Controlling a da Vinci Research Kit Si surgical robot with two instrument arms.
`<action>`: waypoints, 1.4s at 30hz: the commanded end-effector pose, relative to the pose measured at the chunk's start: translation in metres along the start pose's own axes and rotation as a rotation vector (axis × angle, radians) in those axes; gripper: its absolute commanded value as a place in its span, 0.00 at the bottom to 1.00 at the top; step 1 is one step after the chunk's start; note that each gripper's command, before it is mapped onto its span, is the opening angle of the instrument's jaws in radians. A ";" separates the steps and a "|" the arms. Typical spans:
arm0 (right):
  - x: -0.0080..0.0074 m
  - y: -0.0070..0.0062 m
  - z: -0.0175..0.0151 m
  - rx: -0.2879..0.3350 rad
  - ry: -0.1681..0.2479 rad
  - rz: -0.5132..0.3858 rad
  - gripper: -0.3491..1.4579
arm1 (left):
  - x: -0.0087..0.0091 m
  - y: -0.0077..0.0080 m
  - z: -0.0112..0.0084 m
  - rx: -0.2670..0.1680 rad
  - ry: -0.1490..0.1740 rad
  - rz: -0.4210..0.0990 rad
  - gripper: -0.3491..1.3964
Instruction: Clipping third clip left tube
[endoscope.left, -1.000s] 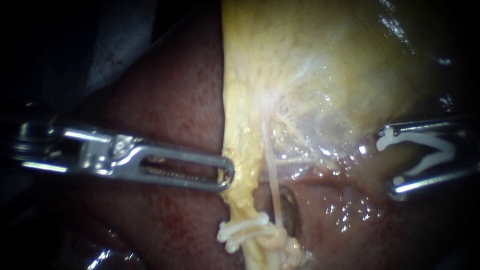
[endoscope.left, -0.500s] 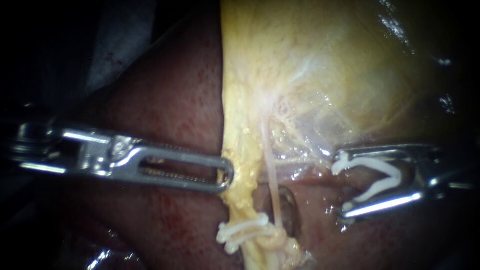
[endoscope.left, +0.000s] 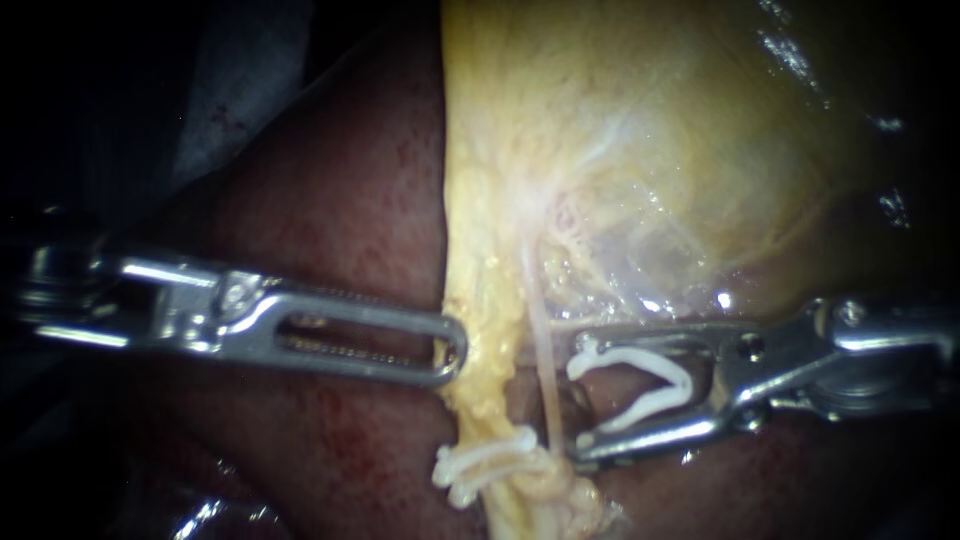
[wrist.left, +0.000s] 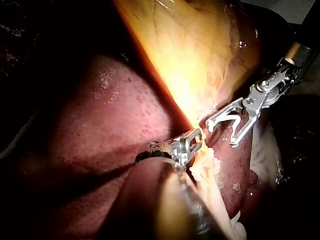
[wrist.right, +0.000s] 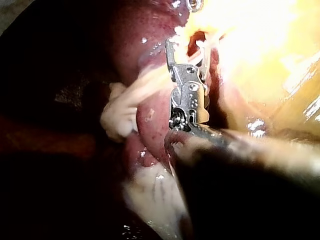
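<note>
The left hand (endoscope.left: 452, 350), at the tip of the left instrument, lies flat and appears clenched on the edge of the yellow tissue (endoscope.left: 480, 300), beside the liver (endoscope.left: 340, 200). Just right of it the thin pale tube (endoscope.left: 545, 360) runs top to bottom, down to two clips (endoscope.left: 485, 462) already set. Further right, the right hand (endoscope.left: 578, 398) grasps an open white clip (endoscope.left: 640, 385). Its mouth faces the tube, just short of it and crosswise to the tube's long axis. This hand is the nearer, and I judge a short leftward advance would straddle the tube above the set clips. The left wrist view shows the gap between the two hands side-on. The right wrist view loses the tube in glare.
</note>
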 end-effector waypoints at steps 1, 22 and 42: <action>-0.0001 0.0001 0.0003 0.001 -0.001 -0.001 0.51 | 0.0000 0.0000 0.0000 0.000 0.000 0.000 0.00; -0.0004 0.0004 0.0062 0.050 -0.030 0.007 0.50 | 0.0000 -0.0002 -0.0001 -0.002 -0.002 -0.001 0.00; 0.0001 0.0006 0.0090 0.044 -0.031 0.015 0.49 | 0.0000 -0.0004 0.0000 -0.003 -0.003 -0.002 0.00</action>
